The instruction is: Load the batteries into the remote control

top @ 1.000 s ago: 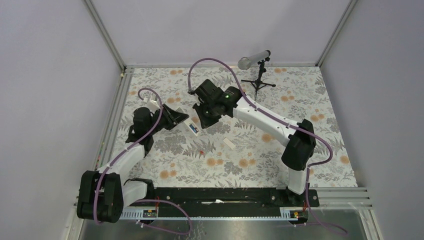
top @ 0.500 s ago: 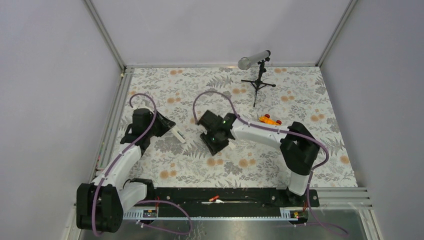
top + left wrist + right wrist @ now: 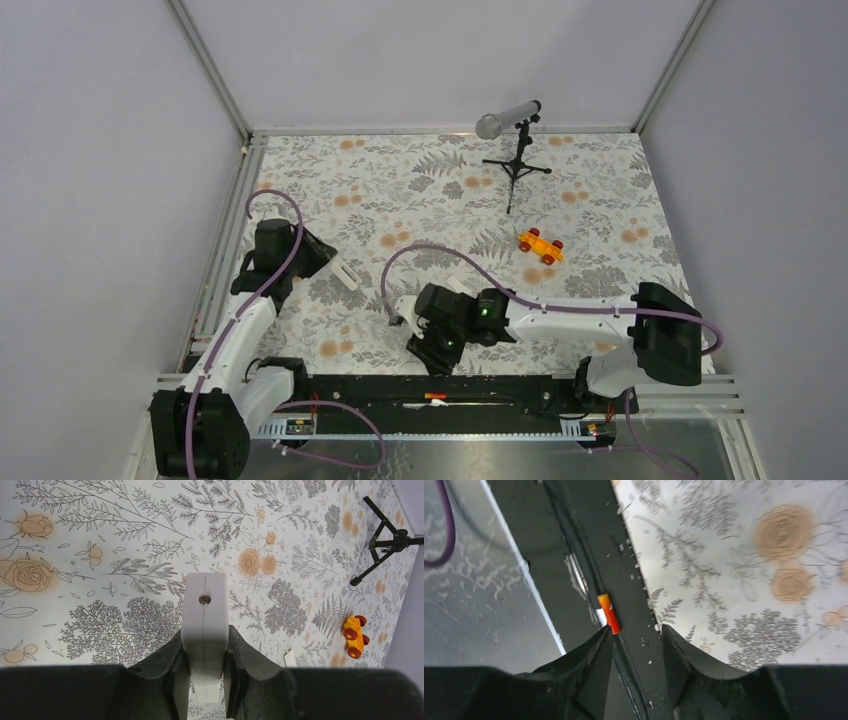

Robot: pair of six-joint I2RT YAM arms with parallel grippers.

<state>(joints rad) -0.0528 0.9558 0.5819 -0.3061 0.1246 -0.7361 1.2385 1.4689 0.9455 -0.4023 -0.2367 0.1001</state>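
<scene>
My left gripper [image 3: 330, 260] is shut on the slim white remote control [image 3: 347, 273] and holds it over the left part of the mat. In the left wrist view the remote [image 3: 204, 615] stands edge-on between the fingers of the left gripper [image 3: 204, 680]. My right gripper [image 3: 432, 352] is open and empty at the near edge of the mat. In the right wrist view a red-orange battery [image 3: 609, 613] lies on the black rail, just past the left fingertip of the right gripper [image 3: 636, 640]. It also shows in the top view [image 3: 432, 396]. No second battery is in view.
A small loose white cover piece [image 3: 289, 657] lies on the mat right of the remote. An orange toy car [image 3: 540, 245] sits mid-right and also shows in the left wrist view [image 3: 355, 635]. A tripod with a grey tube [image 3: 513, 150] stands at the back. The black base rail [image 3: 520, 390] borders the near edge.
My right arm has swung from the far middle of the mat back to the near edge, above the rail. My left gripper has drawn the remote slightly back and left.
</scene>
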